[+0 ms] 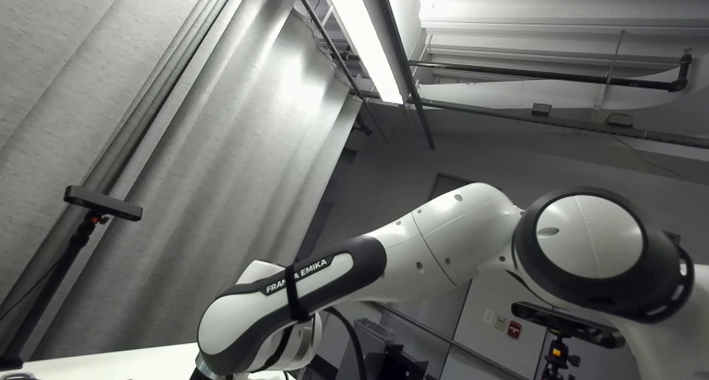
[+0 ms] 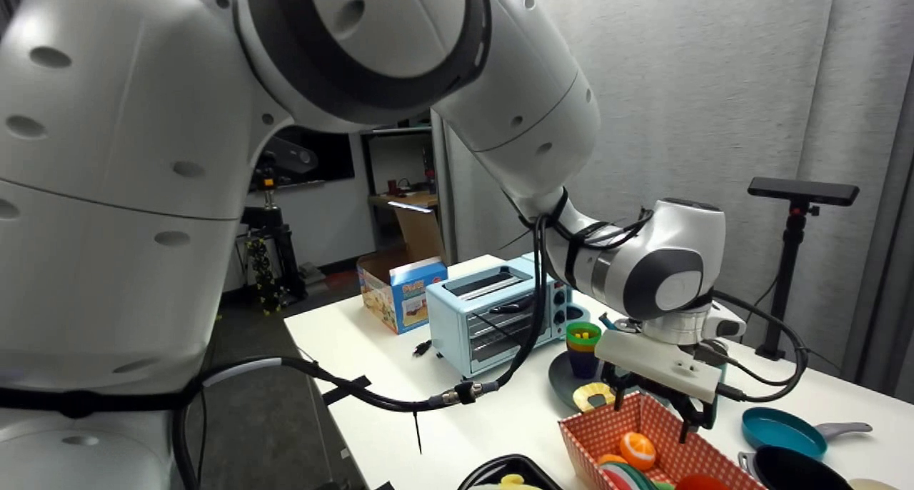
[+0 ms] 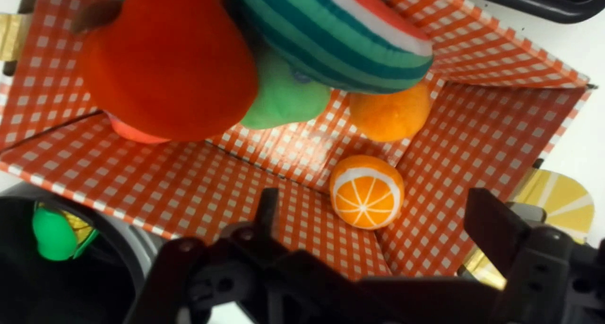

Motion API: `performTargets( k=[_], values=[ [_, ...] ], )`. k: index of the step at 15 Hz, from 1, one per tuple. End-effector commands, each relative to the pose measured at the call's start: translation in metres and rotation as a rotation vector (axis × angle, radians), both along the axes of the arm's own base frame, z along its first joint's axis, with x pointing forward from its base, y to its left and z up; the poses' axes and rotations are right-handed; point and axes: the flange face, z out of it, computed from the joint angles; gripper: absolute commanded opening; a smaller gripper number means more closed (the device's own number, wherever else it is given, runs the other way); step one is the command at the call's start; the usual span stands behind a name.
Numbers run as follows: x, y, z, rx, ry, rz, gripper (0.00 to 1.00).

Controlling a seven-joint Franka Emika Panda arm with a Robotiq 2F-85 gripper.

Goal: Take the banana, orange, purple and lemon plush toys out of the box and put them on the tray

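Observation:
The red-and-white checkered box (image 2: pixel 585 440) stands on the table and fills much of the wrist view (image 3: pixel 501 158). An orange plush with a cut-slice face (image 3: pixel 367 191) lies in its corner; it also shows in an exterior view (image 2: pixel 638 451). My gripper (image 3: pixel 373 194) is open and empty above that corner, fingers apart on either side of the orange in view; an exterior view also shows it (image 2: pixel 653 417). A black tray (image 2: pixel 545 475) with something yellow in it, perhaps the banana, is cut off by the frame. I see no purple plush, and no lemon I can be sure of.
A watermelon plush (image 3: pixel 331 40), red plush (image 3: pixel 170 64), green plush (image 3: pixel 286 95) and plain orange plush (image 3: pixel 392 111) share the box. A yellow slice (image 2: pixel 593 397) lies on a dark plate beside stacked cups (image 2: pixel 583 351). A black pot (image 2: pixel 792 468), teal pan (image 2: pixel 782 431) and toaster oven (image 2: pixel 493 318) stand nearby.

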Motion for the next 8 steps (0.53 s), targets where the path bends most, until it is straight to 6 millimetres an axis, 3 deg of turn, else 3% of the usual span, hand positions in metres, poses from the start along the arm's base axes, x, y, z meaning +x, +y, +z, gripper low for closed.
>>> performTargets(
  k=[1,8],
  values=[
    [0.021,-0.015,-0.012,0.019,-0.044,-0.031,1.00],
    [0.032,-0.020,-0.034,0.098,-0.041,-0.123,1.00]
  ],
)
